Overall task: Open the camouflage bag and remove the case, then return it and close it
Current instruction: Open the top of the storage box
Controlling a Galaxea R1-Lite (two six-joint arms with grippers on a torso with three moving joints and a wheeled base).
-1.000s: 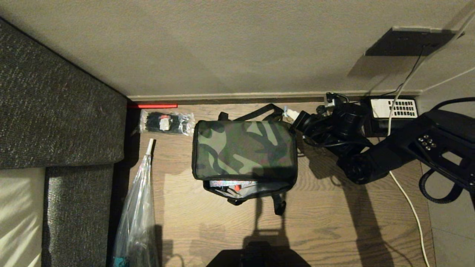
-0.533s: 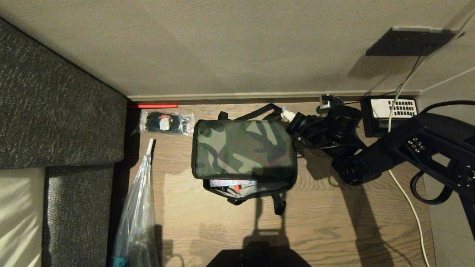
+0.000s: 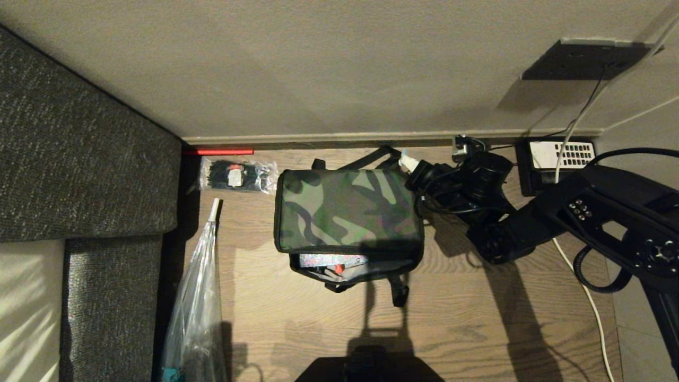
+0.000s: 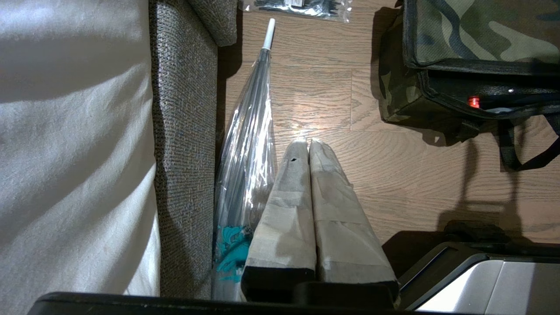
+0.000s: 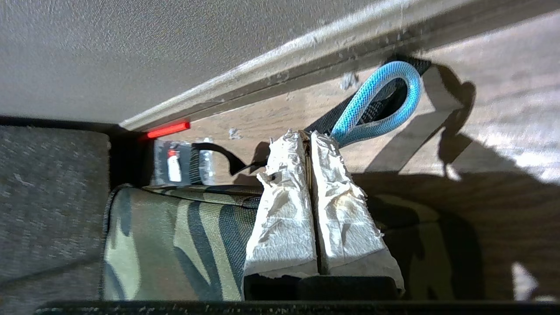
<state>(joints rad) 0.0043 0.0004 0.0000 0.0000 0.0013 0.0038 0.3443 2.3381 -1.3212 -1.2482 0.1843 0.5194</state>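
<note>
A lived-in room, likely a home or hotel room. Wood-plank floor (image 3: 467,329) fills the lower frame and meets a plain beige wall (image 3: 318,63) at a skirting board (image 3: 371,139). A grey fabric sofa (image 3: 79,159) takes the left side. A folded clear umbrella (image 3: 199,297) lies beside it, and a desk phone (image 3: 562,156) sits on the floor at upper right.
</note>
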